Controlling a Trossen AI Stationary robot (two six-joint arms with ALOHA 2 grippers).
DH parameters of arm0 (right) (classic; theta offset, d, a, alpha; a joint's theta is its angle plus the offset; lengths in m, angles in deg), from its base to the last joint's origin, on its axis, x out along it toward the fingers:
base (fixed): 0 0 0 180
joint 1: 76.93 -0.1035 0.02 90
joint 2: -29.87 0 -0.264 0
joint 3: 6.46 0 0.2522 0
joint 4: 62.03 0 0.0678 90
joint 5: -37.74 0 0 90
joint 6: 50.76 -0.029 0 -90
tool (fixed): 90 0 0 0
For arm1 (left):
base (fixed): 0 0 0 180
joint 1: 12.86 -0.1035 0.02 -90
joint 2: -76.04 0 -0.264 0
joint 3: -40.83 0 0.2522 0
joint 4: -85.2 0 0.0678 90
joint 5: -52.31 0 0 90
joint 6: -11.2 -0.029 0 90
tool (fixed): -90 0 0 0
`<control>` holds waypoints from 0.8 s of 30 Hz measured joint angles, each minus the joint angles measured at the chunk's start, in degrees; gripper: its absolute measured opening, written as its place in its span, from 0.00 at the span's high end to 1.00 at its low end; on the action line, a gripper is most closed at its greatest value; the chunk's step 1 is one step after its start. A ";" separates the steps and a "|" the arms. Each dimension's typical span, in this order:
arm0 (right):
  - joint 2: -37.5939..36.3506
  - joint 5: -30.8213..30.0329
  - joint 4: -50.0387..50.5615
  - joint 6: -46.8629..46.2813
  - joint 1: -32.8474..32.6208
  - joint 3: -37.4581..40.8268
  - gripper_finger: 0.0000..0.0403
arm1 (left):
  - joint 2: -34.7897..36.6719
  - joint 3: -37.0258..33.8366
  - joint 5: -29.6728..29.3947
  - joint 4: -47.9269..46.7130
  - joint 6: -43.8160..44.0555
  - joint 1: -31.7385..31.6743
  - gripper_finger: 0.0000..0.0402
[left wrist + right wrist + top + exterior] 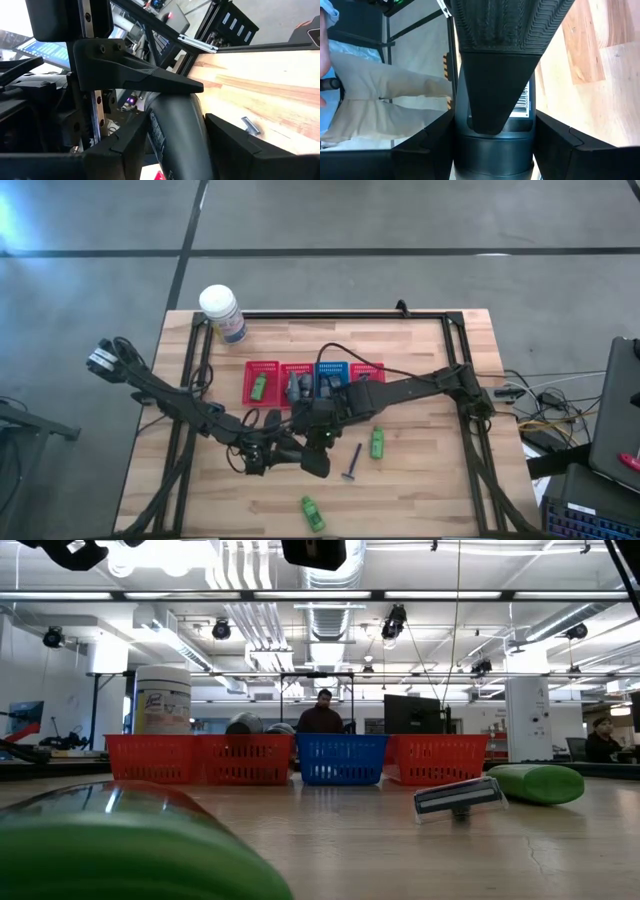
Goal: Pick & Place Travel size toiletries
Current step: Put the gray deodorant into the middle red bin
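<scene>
- The left gripper (300, 457) and right gripper (322, 438) meet above the front middle of the table (430, 490), both closed on one dark tube (316, 461).
- In the left wrist view the fingers (145, 80) clamp the dark tube (175, 135); in the right wrist view the barcoded tube (520, 107) sits between that arm's fingers (497, 60).
- A razor (353, 464) lies just right of the grippers, with a green bottle (377, 443) beside it.
- Another green bottle (313, 513) lies near the front edge.
- Red and blue baskets (312, 381) stand in a row mid-table; the left one holds a green bottle (259, 387), the next grey tubes (297, 388).
- A white-lidded jar (222, 313) stands at the back left.
</scene>
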State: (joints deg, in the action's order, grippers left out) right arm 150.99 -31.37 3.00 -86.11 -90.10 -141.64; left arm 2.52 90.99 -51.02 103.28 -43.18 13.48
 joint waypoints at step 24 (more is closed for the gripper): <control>0.00 -0.24 0.86 1.64 0.31 -0.17 0.50 | 6.80 -0.13 -13.31 -11.51 5.65 -0.08 0.45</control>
State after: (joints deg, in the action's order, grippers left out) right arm 150.99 -31.61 3.85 -84.47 -89.79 -141.82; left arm 9.32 90.86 -64.33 91.77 -37.53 13.40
